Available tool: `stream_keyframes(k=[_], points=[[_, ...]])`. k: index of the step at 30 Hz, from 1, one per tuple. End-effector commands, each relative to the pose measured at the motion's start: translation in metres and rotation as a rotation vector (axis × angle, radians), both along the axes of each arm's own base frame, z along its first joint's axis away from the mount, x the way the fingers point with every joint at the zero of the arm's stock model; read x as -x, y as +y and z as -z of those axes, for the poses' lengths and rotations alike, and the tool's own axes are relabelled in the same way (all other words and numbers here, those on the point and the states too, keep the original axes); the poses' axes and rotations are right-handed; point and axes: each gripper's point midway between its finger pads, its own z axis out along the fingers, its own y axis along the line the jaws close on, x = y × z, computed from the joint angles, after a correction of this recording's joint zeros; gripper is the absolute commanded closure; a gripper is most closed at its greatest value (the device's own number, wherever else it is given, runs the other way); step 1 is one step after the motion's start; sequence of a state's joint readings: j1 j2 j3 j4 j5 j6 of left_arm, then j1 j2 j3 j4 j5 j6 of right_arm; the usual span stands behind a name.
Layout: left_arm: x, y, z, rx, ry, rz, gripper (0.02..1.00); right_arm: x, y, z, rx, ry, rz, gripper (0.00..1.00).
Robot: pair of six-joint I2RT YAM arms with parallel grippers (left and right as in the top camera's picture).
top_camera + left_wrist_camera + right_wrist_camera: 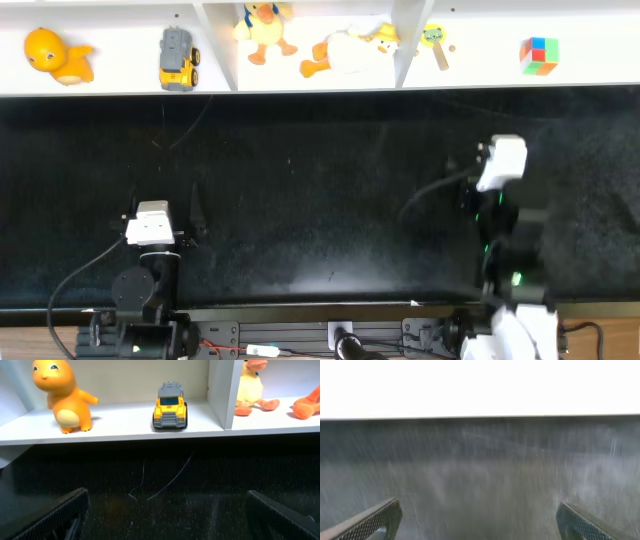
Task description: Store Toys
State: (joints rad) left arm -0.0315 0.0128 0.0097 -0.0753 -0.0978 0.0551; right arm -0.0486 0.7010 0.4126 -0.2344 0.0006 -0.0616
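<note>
- The left claw (165,522) is hanging low over the black table (320,200), its fingers spread wide and gripping nothing. It is facing the white shelf (300,92) squarely, probably so its camera can watch the left compartment.
- The right claw (480,522) is also spread and empty above the table on the right side, pointing towards the shelf's bright front edge.
- The orange figure (62,397) is standing upright in the left compartment, and the yellow truck (170,406) is sitting beside it but apart from it, nose towards the table. Both are sitting close to the shelf lip, though likely far enough in to keep them from tipping out.
- A divider (220,392) is separating them from the middle compartment, where the yellow duck plush (265,30) is sitting. The white-and-orange plush (345,52) is lying on its side next to it, probably because a soft toy settles flat more easily.
- In the right compartment, a small green toy (436,40) is leaning near the divider, and the coloured cube (538,55) is sitting well apart from it.
- Judging by this, the storing is looking finished or very nearly so: every toy in sight is resting on the shelf, and the left arm is idling, though the right one is still moving above the table.
</note>
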Motion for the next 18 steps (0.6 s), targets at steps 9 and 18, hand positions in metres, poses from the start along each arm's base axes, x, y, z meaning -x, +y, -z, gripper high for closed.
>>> stream_keyframes(k=[9, 18], points=[[0.0, -0.001, -0.001, 0.003, -0.007, 0.004, 0.02, 0.034, 0.037, 0.02, -0.065, -0.303, -0.13, 0.005], [0.0, -0.001, -0.001, 0.003, -0.007, 0.004, 0.02, 0.044, 0.03, -0.016, -0.008, -0.475, -0.109, 0.005]])
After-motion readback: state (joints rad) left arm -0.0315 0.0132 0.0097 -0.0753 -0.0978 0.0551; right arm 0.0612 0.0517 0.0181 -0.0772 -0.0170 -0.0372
